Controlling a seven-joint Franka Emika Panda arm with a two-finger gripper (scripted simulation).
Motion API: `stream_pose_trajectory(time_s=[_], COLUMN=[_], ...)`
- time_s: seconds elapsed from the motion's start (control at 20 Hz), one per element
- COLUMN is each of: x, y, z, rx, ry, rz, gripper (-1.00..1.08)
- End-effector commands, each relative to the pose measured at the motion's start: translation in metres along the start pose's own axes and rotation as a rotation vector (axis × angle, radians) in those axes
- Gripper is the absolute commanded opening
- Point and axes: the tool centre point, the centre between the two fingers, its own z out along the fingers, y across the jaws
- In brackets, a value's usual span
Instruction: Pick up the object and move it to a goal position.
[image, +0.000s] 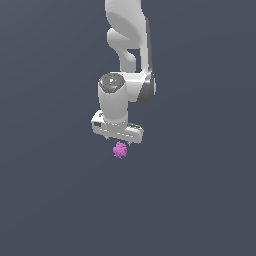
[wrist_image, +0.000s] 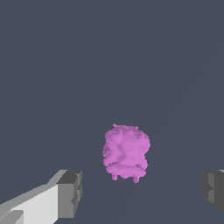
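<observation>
The object, a knobbly pink blob, sits just under the gripper, around six o'clock of the white hand, lined up for a straight grab. In the wrist view, one finger, the blob, the other finger: jaws spread wide, touching nothing, holding nothing.

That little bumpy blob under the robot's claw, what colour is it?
Magenta-pink all over; the lumpy blob shows best in the wrist view.

Flat, even, dim simulator light; sharp renders, no cast shadows or glare
</observation>
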Motion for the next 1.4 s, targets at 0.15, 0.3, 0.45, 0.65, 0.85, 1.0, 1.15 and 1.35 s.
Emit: stream_pose_trajectory(time_s=[0.15, 0.3, 0.45, 0.65, 0.85, 1.0, 1.15, 1.35], x=[-0.004, -0.006, -0.006, -0.007, -0.007, -0.008, -0.008, -0.007], y=[-0.001, -0.001, -0.001, -0.001, -0.001, 0.0, 0.0, 0.0], z=[0.026, 0.034, 0.037, 0.038, 0.049, 0.064, 0.078, 0.087], rx=[-0.004, -0.006, -0.007, -0.007, -0.007, -0.007, -0.007, -0.007], ry=[-0.002, -0.002, -0.003, -0.004, -0.003, -0.003, -0.003, -0.003], rz=[0.079, 0.103, 0.114, 0.11, 0.111, 0.113, 0.114, 0.115], gripper=[1.0, 1.0, 1.0, 1.0, 1.0, 1.0, 1.0, 1.0])
